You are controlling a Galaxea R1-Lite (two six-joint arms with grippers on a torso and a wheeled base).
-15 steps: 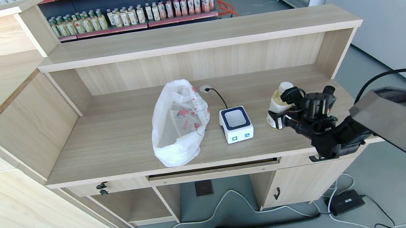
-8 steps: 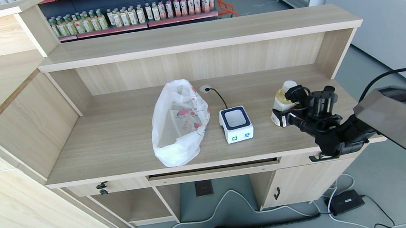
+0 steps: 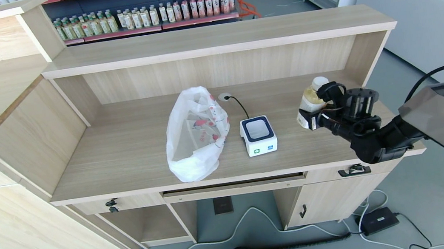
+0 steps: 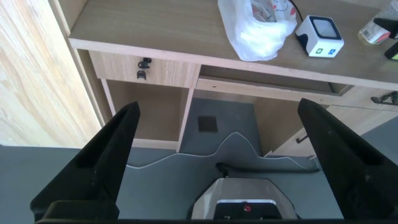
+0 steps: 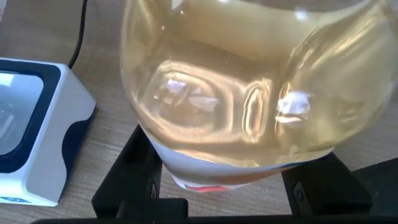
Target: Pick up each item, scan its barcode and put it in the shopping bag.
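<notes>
In the head view, a long wooden counter [image 3: 131, 153] has a white shopping bag [image 3: 195, 134] near its middle, lying open and crumpled. Just beside the bag, on the robot's right, sits a small white scanner [image 3: 257, 134] with a dark frame around its top window, and a black cable [image 3: 238, 105] runs from it to the back of the counter. Further right is the bottle [image 3: 309, 102] - it has pale yellow drink inside, a white cap and a white label. The right gripper [image 3: 323, 109] pinches the bottle low on its body, and the bottle leans with its cap toward the back wall. I cannot tell if its bottom touches the wood. In the left wrist view, the left gripper [image 4: 219, 106] hangs above counter height in front of the counter with its jaws spread wide and nothing between them; the bag, the scanner and the bottle [image 4: 376, 30] are far off on top. In the right wrist view, the bottle [image 5: 249, 93] is very close - the black fingers [image 5: 130, 180] squeeze it from both sides, and the scanner [image 5: 31, 124] sits near it on the wood.
</notes>
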